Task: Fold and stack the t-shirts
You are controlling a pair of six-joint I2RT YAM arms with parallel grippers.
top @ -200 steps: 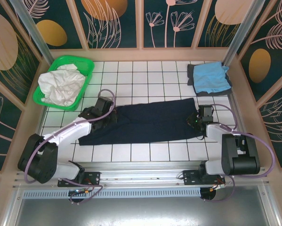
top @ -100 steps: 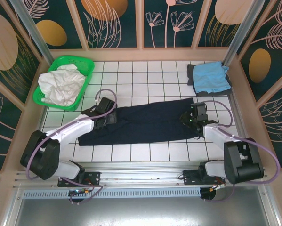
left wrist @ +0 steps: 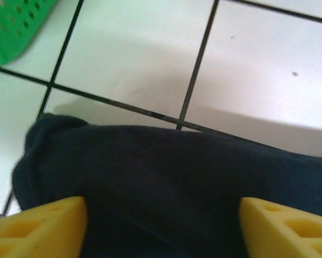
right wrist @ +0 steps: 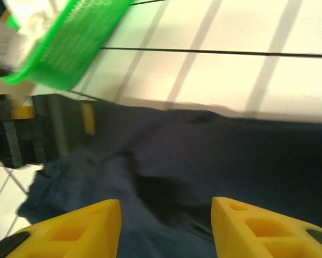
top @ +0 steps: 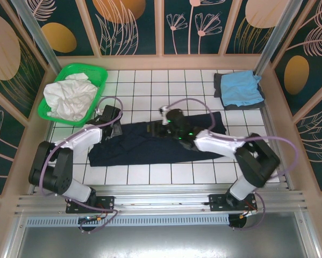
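The navy t-shirt (top: 134,148) lies as a long folded strip across the middle of the table. My left gripper (top: 109,119) hovers at its far left end, open, with the navy cloth (left wrist: 166,172) spread below the wide-apart yellow fingers (left wrist: 40,228). My right gripper (top: 165,127) is over the strip's middle, also open, and creased navy cloth (right wrist: 204,156) lies under its fingers (right wrist: 257,226). In the back right corner a light blue t-shirt (top: 240,87) rests folded on a dark grey t-shirt (top: 219,86).
A green basket (top: 94,73) holding white cloth (top: 68,98) stands at the back left, close to my left gripper; its rim (left wrist: 15,27) shows in the left wrist view. Patterned walls enclose the white tiled table (top: 161,86).
My right arm swept left from the shirt's right end to its middle while its fingers parted. My left gripper opened, let go of the cloth and shifted slightly toward the back.
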